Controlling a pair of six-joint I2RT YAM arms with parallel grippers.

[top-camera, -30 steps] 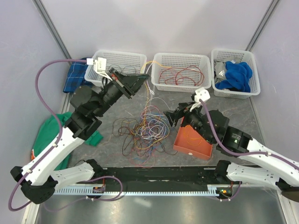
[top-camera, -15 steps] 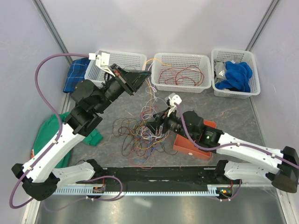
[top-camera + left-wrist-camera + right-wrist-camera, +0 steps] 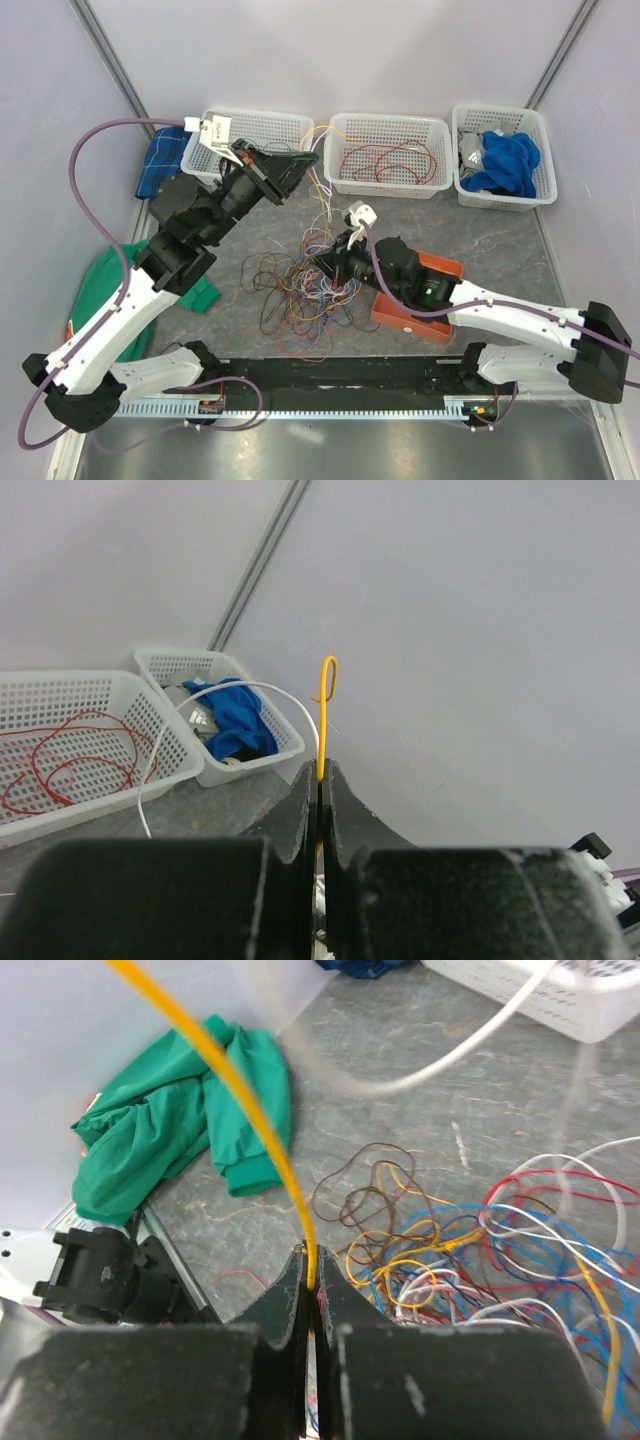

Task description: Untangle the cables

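From the top camera, the left hand and right hand are dark shapes, and their fingertips cannot be made out. The wrist cameras settle it. The left hand is pinched tight on a yellow cable, with no gap between the fingers. The right hand is likewise closed flat on a yellow strand. Whether both hold the same wire cannot be told, because from above the thin wires rising between the hands blur together. A white cable arcs past the left hand, its lower end cut off behind the hand's body.

The cables lie in a loose tangle on the middle of the grey tabletop, their right side hidden under the right hand. An orange tray sits just right of them, partly covered by the right arm. A green cloth lies at the left edge, with bare tabletop between it and the tangle. Three white baskets line the far edge: a left basket, a middle basket holding red cables, and a right basket with a blue cloth.

At the left hand, the yellow cable's end stands straight out beyond the fingertips, in line with them, and its tip is bent into a small hook. At the right hand, the yellow strand leaves the fingertips and sweeps up and to the left in one long curve, running out of the frame's top.
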